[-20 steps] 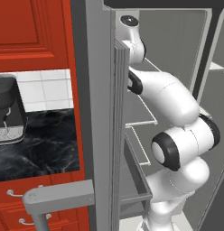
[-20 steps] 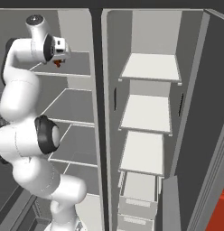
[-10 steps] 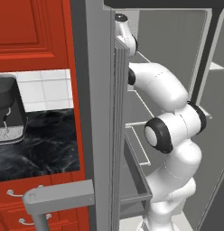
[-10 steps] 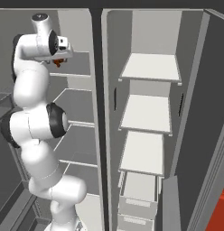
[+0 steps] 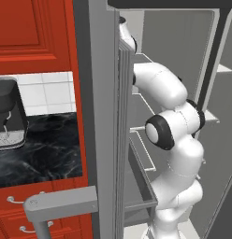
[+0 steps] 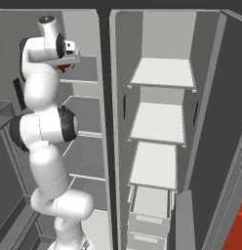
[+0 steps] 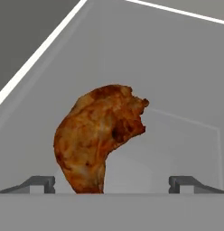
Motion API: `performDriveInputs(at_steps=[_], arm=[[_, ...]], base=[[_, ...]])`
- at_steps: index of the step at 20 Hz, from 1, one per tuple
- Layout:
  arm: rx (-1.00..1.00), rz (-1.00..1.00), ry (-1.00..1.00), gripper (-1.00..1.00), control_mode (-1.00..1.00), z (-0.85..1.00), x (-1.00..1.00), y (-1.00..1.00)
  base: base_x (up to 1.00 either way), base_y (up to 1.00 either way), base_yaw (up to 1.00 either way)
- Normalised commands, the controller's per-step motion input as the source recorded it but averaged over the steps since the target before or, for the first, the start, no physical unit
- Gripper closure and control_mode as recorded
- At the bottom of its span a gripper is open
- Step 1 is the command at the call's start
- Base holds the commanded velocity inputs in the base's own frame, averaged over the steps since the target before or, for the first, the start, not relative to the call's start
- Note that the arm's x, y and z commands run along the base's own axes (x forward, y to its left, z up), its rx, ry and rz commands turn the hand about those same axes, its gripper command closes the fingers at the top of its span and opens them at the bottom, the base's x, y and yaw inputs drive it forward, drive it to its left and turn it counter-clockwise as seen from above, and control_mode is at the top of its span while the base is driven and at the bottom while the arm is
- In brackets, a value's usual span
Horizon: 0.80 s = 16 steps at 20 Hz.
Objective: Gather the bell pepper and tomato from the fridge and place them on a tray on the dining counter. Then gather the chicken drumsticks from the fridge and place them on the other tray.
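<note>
1. One red-brown chicken drumstick [image 7: 98, 140] stands in the middle of the hand view, on a pale grey fridge shelf [image 7: 177, 85], its narrow end toward the camera and its lumpy wide end further off.
2. Gripper [image 7: 111, 182]: released, jaws spread wide — left fingertip [image 7: 39, 183] well to the left of the drumstick, right fingertip [image 7: 186, 183] well to its right. The drumstick's near end lies between the fingertips, closer to the left one; neither tip touches it, so far as the view shows.
3. Left base view, left to right: red cabinets [image 5: 31, 28], white tiled wall, a dark appliance [image 5: 8, 116] on a black marble worktop [image 5: 43, 149], red drawers with pale handles below. Next comes the open grey fridge door [image 5: 104, 116], seen edge-on, with a bar handle [image 5: 61, 205] low down. Right of the door the white arm [image 5: 174, 140] rises into the fridge, its hand hidden behind the door edge.
4. Right base view, left to right: the arm [image 6: 45, 136] climbs to an upper shelf of the left compartment, where the hand points inward; a small red-brown patch — the drumstick [image 6: 64, 67] — shows just under the hand, on that shelf. A dark central post divides the fridge [image 6: 142, 29]. The right compartment holds three bare pale shelves [image 6: 162, 73] stacked above drawers [image 6: 150, 215]; the right door stands open at the far right edge.
</note>
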Motion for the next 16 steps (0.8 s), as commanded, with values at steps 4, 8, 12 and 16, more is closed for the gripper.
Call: performDriveInputs(at_steps=[4,8,12,16], arm=[[-0.01,0.0,0.0,1.0,-1.0,-0.34,0.0,0.08],[-0.01,0.0,0.01,1.0,-1.0,-0.38,0.02,0.03],[0.0,0.0,0.09,1.0,-1.0,-0.21,0.05,0.0],[0.0,0.0,0.02,1.0,-1.0,-0.13,-0.16,-0.08]], base=[[0.0,0.0,0.0],[0.0,0.0,0.0],[0.0,0.0,0.0],[0.0,0.0,0.0]])
